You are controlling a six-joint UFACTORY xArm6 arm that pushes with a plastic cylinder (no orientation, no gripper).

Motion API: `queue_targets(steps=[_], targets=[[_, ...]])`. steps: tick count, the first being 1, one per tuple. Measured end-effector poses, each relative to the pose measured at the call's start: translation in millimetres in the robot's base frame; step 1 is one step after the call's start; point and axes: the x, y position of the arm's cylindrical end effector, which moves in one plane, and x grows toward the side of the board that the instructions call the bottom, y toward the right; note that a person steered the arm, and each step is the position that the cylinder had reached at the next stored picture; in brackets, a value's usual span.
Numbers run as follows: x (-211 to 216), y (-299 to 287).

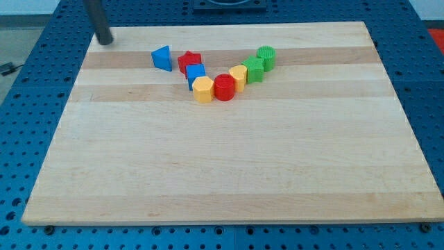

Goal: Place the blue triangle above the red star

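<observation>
Right, starting at the view's left: my tip [105, 40] sits at the top-left corner of the wooden board [208, 173], just at its top edge, touching no block. I have no jaws to open or close, only this dark rod, and it holds nothing.

Moving right along the top edge, the blue triangle [161, 57] comes first, well apart from my tip. Just beside it on the right is the red star [189, 62], so close that I cannot tell if the two touch. So the triangle stands level with the star at its left, not above it.

Below the star, a blue block [195, 74] leans against it, shape unclear. Under that sits a yellow block [202, 89], and next to it a red cylinder [224, 87]. From there the row climbs toward the top-right: another yellow block [238, 76], then a green block [254, 69], then a second green one, ribbed and rounded [266, 56], nearest the top edge. All of them crowd together in a V.
</observation>
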Motion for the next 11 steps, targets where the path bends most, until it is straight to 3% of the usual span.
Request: queue_targets(steps=[2, 4, 6, 11], targets=[[51, 9], [76, 36], [76, 84], [53, 128]])
